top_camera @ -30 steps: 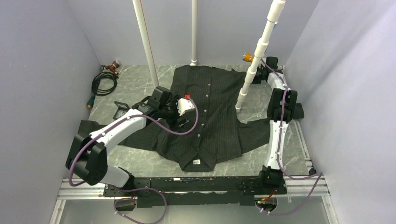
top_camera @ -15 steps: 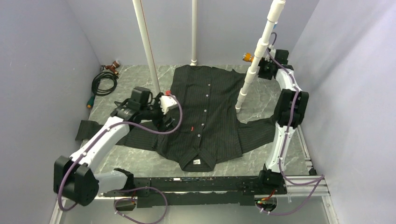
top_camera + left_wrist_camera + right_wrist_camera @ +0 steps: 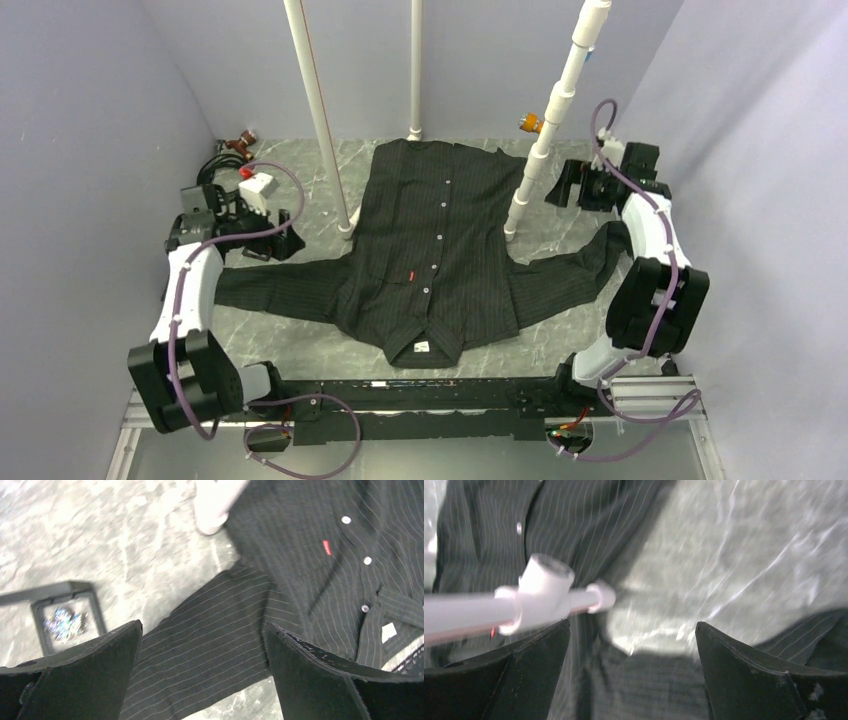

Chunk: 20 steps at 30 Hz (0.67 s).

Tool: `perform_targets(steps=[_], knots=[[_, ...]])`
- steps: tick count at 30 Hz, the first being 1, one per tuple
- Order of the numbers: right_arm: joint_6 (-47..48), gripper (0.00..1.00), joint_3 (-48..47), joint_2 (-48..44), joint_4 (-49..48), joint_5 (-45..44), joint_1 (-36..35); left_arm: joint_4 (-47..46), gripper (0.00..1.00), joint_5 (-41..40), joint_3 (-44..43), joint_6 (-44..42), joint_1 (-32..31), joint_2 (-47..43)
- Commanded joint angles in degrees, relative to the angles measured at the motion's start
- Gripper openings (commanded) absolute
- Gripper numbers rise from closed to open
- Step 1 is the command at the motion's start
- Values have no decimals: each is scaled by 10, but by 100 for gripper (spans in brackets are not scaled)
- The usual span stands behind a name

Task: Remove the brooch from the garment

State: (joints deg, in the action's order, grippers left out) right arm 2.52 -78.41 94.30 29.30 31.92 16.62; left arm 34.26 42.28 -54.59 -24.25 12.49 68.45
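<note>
Left gripper (image 3: 202,625) now off garment (image 3: 440,240) (right arm (image 3: 650,225) outward)

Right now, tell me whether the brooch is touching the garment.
Apart. The left wrist view shows the brooch lying inside a small black tray, with bare table between the tray and the garment sleeve.

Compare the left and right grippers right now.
The left gripper hangs over a sleeve of the garment, the right gripper over marbled table beside a white pipe. The brooch, lying in a small black tray, shows only near the left one. Both are open and empty.
</note>
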Motion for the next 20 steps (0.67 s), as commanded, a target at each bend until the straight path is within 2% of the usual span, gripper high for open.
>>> perform_targets(steps=[1,6,10,20], knots=[[69,100,90,-94,34,4,-6,-9,100,17,-38,69,56,37],[117,100,188,-167,26,-54,-14,-59,100,-56,-9,95,61,25],[122,100,247,-205,-6,-84,-18,-62,100,-94,1,96,61,26],[112,100,268,-235,-34,-96,-22,-67,99,-115,9,84,60,16]])
